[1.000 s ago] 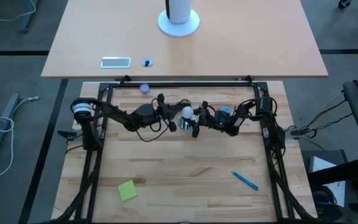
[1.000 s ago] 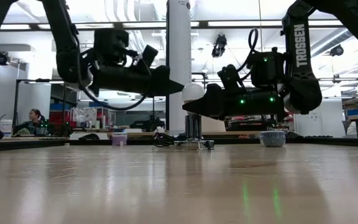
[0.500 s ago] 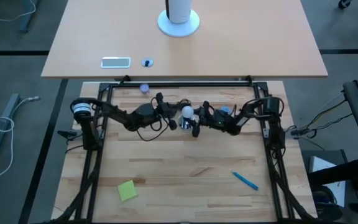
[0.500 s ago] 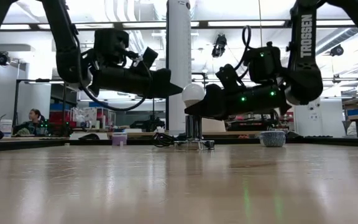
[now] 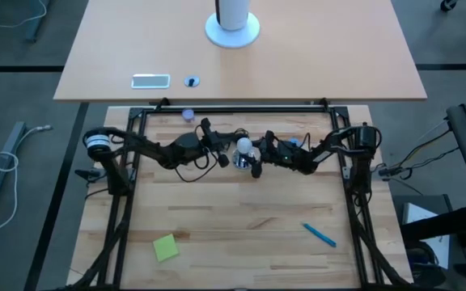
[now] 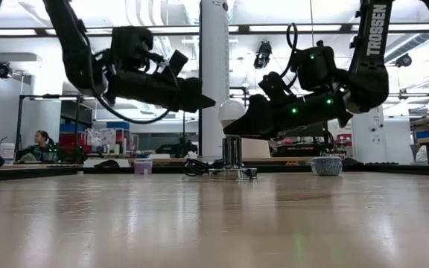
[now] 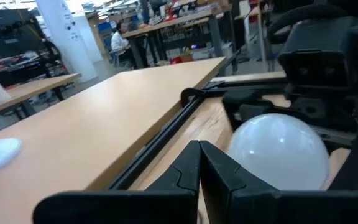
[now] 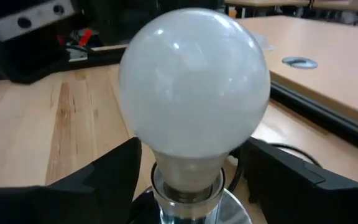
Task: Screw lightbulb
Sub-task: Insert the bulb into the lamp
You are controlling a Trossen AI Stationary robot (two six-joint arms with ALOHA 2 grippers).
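A pale wooden worktop point(image 5: 241, 218) of glued planks is filling the lower part of the overhead view, with both dark arms reaching toward each other along its far edge. The left gripper point(image 5: 223, 153) is hovering just beside the lightbulb point(image 5: 243, 145), its two black fingers point(image 7: 194, 171) pressed together into a point and holding nothing. The right gripper point(image 5: 257, 159) is sitting at the bulb's base, with its fingers point(image 8: 114, 171) spread to either side of the neck; whether the fingers are actually touching the neck is hard to make out, since their tips are cut off at the frame edge. The lightbulb is standing upright in a shiny silver socket point(image 6: 232, 152), and where the bulb's neck enters the socket is plainly visible between the fingers. The bulb is smooth, frosted white and round on top, narrowing to a greyish collar. A black cord point(image 6: 196, 167) is lying coiled beside the socket. Nearer the front edge, a flat yellow-green sticky note point(image 5: 166, 247) and a slim blue pen point(image 5: 319, 234) are lying well apart.
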